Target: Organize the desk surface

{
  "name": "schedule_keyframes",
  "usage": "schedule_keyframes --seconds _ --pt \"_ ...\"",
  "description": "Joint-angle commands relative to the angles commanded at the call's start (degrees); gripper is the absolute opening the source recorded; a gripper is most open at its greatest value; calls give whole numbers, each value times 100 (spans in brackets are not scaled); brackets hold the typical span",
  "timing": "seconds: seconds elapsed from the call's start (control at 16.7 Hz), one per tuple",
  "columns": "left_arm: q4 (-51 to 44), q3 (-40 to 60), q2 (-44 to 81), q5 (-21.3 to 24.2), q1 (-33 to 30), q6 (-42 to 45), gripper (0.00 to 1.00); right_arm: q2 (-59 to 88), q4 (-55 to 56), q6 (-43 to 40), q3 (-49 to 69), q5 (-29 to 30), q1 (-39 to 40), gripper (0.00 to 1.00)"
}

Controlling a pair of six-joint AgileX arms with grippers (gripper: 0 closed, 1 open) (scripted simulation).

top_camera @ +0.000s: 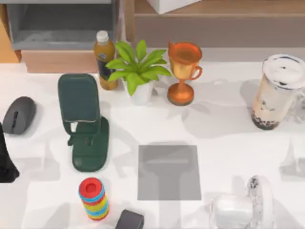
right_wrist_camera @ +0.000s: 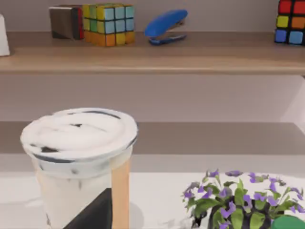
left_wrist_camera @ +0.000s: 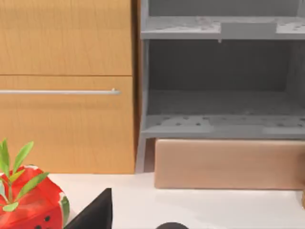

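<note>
Desk surface (top_camera: 224, 138) is spreading wide across the top view, long axis running left to right, back edge meeting the wooden shelving (top_camera: 214, 21).

Left arm (top_camera: 5, 162) is sitting at the left edge, right arm (top_camera: 248, 205) out of the top view; cannot tell whether either pair of jaws is spread or pressed together.

Grey square mat (top_camera: 168, 172) is lying flat at centre front, with bare room around it.

Standing on the desk:
- Green phone stand (top_camera: 85, 124), left of centre.
- Black mouse (top_camera: 19, 114), far left.
- Bottle (top_camera: 105, 59), potted plant (top_camera: 138, 71) and orange trophy (top_camera: 183, 71), lining the back.
- Bubble tea cup (top_camera: 276, 93), right.
- Ring stacker (top_camera: 94, 198), front.
</note>
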State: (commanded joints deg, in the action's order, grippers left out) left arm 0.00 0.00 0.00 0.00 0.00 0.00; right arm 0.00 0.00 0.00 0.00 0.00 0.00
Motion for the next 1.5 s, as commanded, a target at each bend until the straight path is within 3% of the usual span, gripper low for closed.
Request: schedule_keyframes --seconds 0.3,0.54,1.14,1.5 --pt "-253 353 352 -16 23 29 100 0 0 0 0 0 0 100" --pt "-1085 1608 1678 -30 60 137 100 0 0 0 0 0 0 100" --pt "-4358 6231 7673 21 111 553 100 0 0 0 0 0 0 100" --pt "-6036 8673 10606 43 125 797 100 0 0 0 0 0 0 100"
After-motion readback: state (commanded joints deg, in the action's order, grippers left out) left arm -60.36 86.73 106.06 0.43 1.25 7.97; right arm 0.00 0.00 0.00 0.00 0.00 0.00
